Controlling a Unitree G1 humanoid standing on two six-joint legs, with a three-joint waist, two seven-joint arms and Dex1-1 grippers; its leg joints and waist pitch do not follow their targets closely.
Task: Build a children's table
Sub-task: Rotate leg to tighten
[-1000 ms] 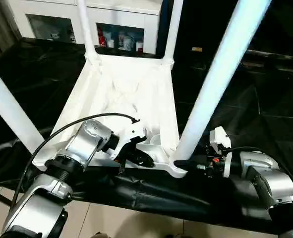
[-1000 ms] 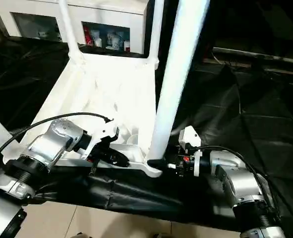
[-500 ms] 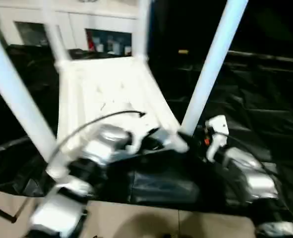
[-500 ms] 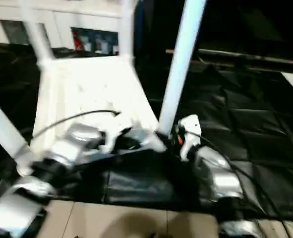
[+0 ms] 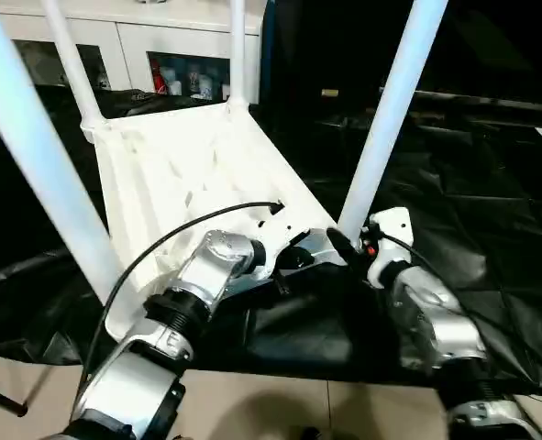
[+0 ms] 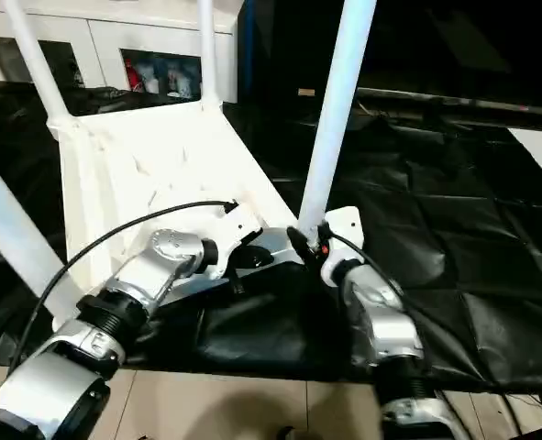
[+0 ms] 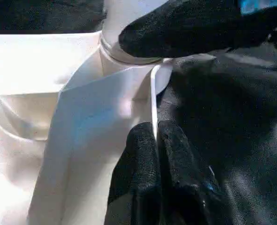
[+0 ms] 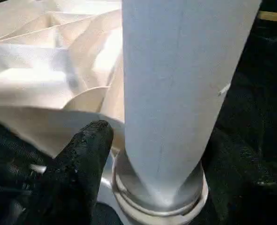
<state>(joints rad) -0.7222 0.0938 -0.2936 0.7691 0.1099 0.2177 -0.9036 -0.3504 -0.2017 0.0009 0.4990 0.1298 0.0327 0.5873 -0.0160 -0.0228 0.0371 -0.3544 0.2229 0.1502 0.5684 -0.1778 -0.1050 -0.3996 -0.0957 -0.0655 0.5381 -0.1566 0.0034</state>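
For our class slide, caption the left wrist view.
Left tool pinches the upturned table top's rim beside a leg seated in its corner socket.

Black-draped work table [image 5: 491,220] over a pale tiled floor [image 5: 280,412] — behind it, a white glass-fronted cabinet [image 5: 174,55].

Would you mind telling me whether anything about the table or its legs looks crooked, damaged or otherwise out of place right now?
Nothing stands out. The white table top lies underside up on the black-draped work table, and all four legs stand in its corner sockets. The near right leg sits squarely in its socket, with no visible crack.
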